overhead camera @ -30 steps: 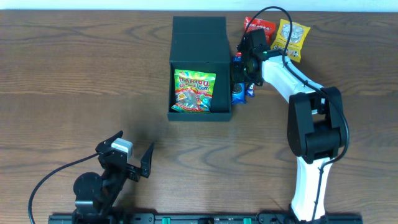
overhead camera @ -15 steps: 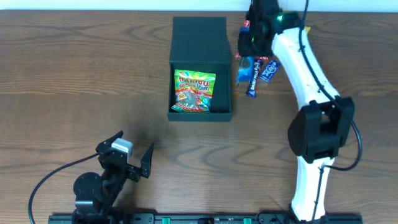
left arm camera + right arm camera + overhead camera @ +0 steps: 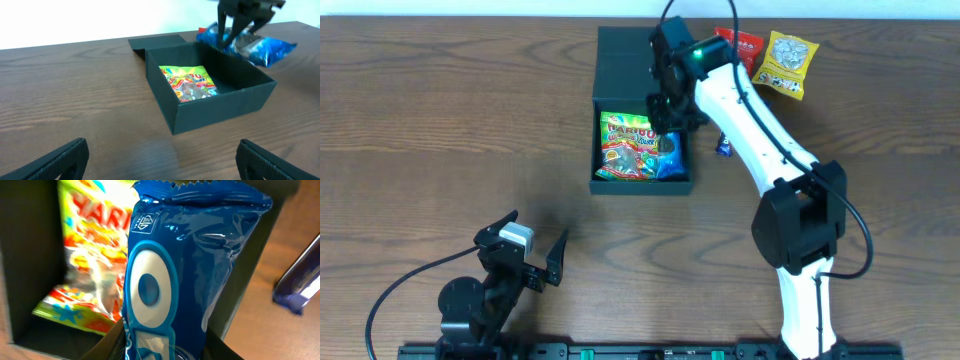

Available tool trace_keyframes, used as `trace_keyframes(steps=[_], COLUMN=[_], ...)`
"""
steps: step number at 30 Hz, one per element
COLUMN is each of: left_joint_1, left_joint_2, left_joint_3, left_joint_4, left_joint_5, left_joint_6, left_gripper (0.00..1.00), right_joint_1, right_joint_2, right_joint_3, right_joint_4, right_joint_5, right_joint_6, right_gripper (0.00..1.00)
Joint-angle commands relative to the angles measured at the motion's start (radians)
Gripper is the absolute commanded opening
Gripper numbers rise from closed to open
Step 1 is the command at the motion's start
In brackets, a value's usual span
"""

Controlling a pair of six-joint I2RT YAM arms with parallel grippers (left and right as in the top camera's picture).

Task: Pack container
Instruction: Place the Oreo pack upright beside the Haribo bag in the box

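1. The left gripper (image 3: 536,235) was open and empty at the near-left of the bench (image 3: 420,130), well clear of any risk.
2. The container (image 3: 640,186) stood mid-bench with its lid flipped back and a gummy packet (image 3: 632,145) inside.
3. The right gripper (image 3: 665,118) hung over the container's right side, apparently clamped on one end of a blue packet (image 3: 185,270), though its fingertips were mostly hidden. If released there, the packet could catch the wall and tip out beside the loose blue bar (image 3: 724,147).

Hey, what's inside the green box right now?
A Haribo bag lies flat inside the container. The right gripper holds a blue packet over the space beside it. Anything beneath the bag is covered.
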Motion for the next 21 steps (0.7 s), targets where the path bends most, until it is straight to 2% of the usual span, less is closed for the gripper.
trace_keyframes(steps=[1,4,5,6,8,9,17,21], left_joint_1=[0.006,0.006,0.006,0.006,0.006,0.006,0.006,0.006], left_joint_2=[-0.006,-0.006,-0.006,-0.006,-0.006,-0.006,-0.006,-0.006], left_joint_3=[-0.005,-0.005,-0.005,-0.005,-0.005,-0.005,-0.005,-0.005], left_joint_4=[0.008,0.008,0.008,0.007,0.007,0.007,0.007,0.003], left_joint_5=[0.007,0.008,0.008,0.008,0.008,0.008,0.007,0.007], left_joint_6=[-0.005,-0.006,-0.012,-0.012,-0.012,-0.012,-0.012,-0.012], left_gripper=[0.95,0.95,0.95,0.95,0.95,0.95,0.95,0.95], right_joint_1=[-0.014,-0.014,-0.014,-0.014,-0.014,-0.014,-0.021,-0.081], right_joint_2=[-0.003,-0.003,-0.003,-0.003,-0.003,-0.003,-0.05,-0.107], right_joint_3=[-0.04,-0.065,-0.065,-0.065,-0.065,-0.065,0.028,0.044], right_joint_4=[0.008,0.046,0.053,0.056,0.055,0.055,0.038,0.159], right_joint_5=[0.005,0.048,0.06,0.064,0.064,0.064,0.105,0.265], right_joint_6=[0.062,0.08,0.08,0.08,0.079,0.079,0.053,0.053], right_gripper=[0.26,0.26,0.29,0.37,0.6,0.68,0.74,0.89])
